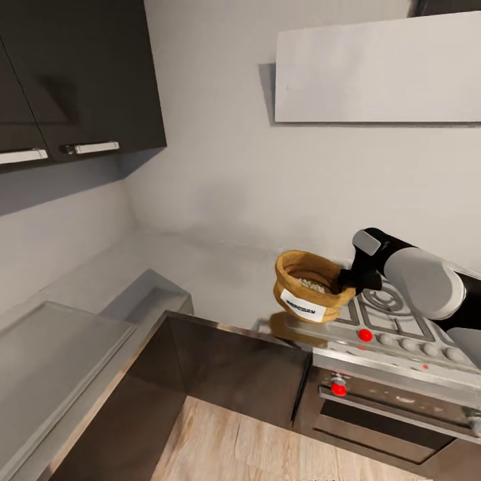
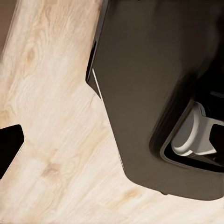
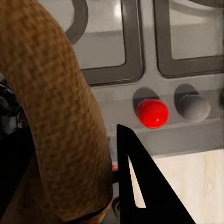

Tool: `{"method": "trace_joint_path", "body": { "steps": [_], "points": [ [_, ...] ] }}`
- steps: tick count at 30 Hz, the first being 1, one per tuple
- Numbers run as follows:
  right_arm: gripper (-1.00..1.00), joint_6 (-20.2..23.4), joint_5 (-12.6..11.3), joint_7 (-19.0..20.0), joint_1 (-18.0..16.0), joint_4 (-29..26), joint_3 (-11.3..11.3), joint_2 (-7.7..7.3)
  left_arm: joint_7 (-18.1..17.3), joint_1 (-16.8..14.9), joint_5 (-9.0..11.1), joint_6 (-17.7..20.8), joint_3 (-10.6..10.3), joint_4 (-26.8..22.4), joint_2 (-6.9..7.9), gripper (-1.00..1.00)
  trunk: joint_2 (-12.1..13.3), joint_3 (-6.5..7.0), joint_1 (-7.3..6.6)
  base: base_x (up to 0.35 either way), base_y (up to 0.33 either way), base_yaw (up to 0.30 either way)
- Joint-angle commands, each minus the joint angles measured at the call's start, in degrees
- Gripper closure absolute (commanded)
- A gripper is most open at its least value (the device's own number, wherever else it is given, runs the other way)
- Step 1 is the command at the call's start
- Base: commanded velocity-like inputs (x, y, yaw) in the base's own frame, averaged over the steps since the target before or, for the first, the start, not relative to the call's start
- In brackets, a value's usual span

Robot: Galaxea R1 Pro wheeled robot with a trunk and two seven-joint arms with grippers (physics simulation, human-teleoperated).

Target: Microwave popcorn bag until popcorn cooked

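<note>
The popcorn bag sits just right of the head view's centre, held up above the seam where the grey worktop meets the gas hob. Its mouth is open upward, with pale popcorn kernels visible inside and a white label facing the camera. At the bag's 3 o'clock the right pincer has its dark fingers closed on the rolled rim; in the right wrist view the woven rim curves between a black finger and the shadowed side opposite. The right arm runs off toward 4 o'clock. Under the bag, at 5 o'clock, the hob's front panel carries a red knob and grey knobs; the oven is beneath. At 1 o'clock a white range hood hangs on the wall, and dark wall cabinets fill 10 o'clock. The left wrist view shows two dark fingertips of the left pincer, one over wood floor and one over the robot's dark base; that pincer stands wide open.
</note>
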Motion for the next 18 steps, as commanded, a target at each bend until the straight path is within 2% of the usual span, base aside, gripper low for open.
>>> {"method": "trace_joint_path", "body": {
  "steps": [1,18],
  "points": [
    [1.00,-0.11,-0.52,-0.59,-0.10,0.13,-0.18,-0.03,0.01,-0.01,0.07,-0.02,0.15,-0.05,-0.01,-1.00,-0.12,-0.07,0.04,0.000,0.000,-0.281],
    [1.00,-0.15,-0.52,-0.60,-0.10,0.13,-0.18,-0.56,0.01,-0.02,0.07,-0.02,0.15,-0.05,-0.01,-1.00,-0.12,0.75,0.04,0.000,0.000,-0.280]
  ]
}}
